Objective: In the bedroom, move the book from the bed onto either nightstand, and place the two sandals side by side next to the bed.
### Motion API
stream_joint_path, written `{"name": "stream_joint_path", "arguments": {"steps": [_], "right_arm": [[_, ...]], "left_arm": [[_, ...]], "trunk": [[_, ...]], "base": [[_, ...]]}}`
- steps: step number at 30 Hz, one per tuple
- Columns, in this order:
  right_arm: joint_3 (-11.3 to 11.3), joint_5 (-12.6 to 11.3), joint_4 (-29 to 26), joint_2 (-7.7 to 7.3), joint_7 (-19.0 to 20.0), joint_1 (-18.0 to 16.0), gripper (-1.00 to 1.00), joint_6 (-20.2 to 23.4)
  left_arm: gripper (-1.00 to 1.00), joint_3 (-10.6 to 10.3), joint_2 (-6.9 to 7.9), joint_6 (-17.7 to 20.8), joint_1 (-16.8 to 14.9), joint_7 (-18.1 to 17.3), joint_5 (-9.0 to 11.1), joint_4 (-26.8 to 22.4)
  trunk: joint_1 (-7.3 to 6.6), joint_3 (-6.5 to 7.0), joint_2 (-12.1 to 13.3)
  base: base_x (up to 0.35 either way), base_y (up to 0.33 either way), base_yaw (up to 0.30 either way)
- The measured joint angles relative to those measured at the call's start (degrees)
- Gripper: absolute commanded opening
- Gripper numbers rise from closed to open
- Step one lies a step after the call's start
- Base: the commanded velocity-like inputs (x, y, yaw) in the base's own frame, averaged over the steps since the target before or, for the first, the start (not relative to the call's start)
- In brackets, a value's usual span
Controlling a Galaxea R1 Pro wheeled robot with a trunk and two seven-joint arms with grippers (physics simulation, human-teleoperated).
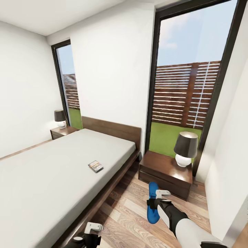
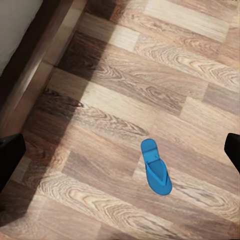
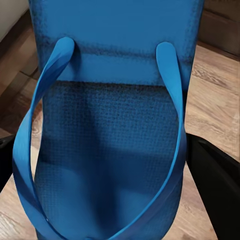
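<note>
Bedroom, standing on the plank floor [image 1: 131,210] between the bed's [image 1: 51,179] long side and the near nightstand [image 1: 162,170].

My right gripper [image 1: 155,200] is pinching one blue sandal [image 1: 152,203]; jaws pressed against its sides, sole held over the floor just off the bed's side edge, near the nightstand's front. In the right wrist view the sandal [image 3: 110,130] sits strap side toward the camera, thin straps arching over it, a dark finger [image 3: 215,185] at its edge.

My left gripper [image 1: 90,231] hangs low by the bed frame's side rail. Jaws spread, holding nothing; dark fingertips [image 2: 10,157] stand wide apart in the left wrist view.

Second sandal [image 2: 156,167] lies flat on the floor, strap side up, well apart from the bed frame.

Book [image 1: 95,166] lies flat on the mattress, near the bed's side edge, toward the headboard.

Lamp [image 1: 186,148] stands on the near nightstand. Far nightstand [image 1: 63,131] beyond the bed.
</note>
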Motion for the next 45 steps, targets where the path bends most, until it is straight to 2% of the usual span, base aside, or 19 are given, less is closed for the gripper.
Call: {"name": "stream_joint_path", "arguments": {"steps": [9, 45], "right_arm": [[1.5, 0.0, 0.1, 0.01, 0.1, 0.0, -1.00, -0.2], [1.7, 0.0, 0.4, 0.01, 0.1, 0.4, -1.00, -0.4]], "left_arm": [[1.00, 0.0, 0.09, -0.5, 0.2, 0.0, 0.0, 0.0], [1.00, 0.1, 0.10, -0.5, 0.2, 0.0, -0.1, 0.1]], "trunk": [[0.00, 0.00, 0.0], [0.00, 0.00, 0.0]], "base": [[0.000, -0.045, 0.000], [0.027, -0.020, 0.000]]}}
